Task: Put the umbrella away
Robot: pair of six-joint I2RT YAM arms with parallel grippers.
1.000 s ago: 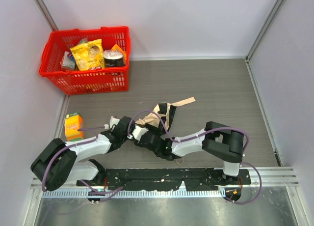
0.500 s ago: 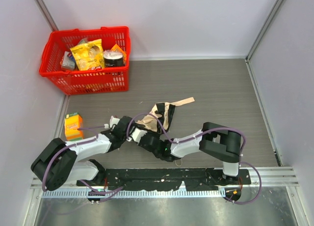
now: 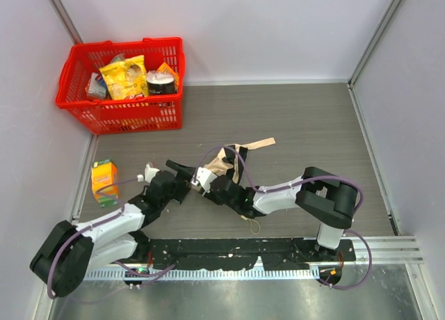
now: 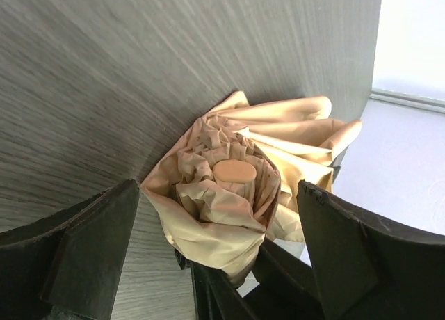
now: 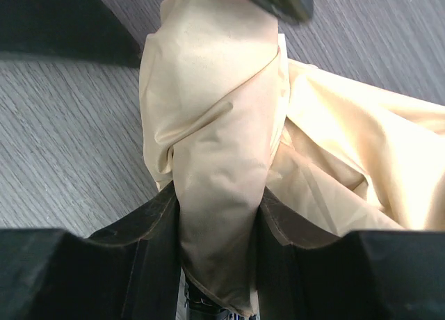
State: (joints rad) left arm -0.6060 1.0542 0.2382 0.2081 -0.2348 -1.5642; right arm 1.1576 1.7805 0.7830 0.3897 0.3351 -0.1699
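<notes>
The umbrella (image 3: 228, 161) lies half bundled on the grey table, its beige canopy crumpled and black ribs showing. My right gripper (image 3: 211, 181) is shut on its gathered end; in the right wrist view the fabric roll (image 5: 215, 153) is pinched between both fingers (image 5: 149, 229). My left gripper (image 3: 181, 174) stands open just left of that end, touching nothing. The left wrist view looks end-on at the umbrella's tan cap (image 4: 234, 171), which sits between the widely parted fingers (image 4: 90, 250). The beige strap (image 3: 261, 144) trails out a short way to the back right.
A red basket (image 3: 122, 115) holding snack packs stands at the back left. An orange juice carton (image 3: 104, 179) sits near the left wall beside the left arm. A small cord loop (image 3: 254, 227) lies under the right arm. Walls close in on both sides.
The left gripper opened, let go of the umbrella and drew back to the left. The right gripper closed on the bundled end and held it in place.
</notes>
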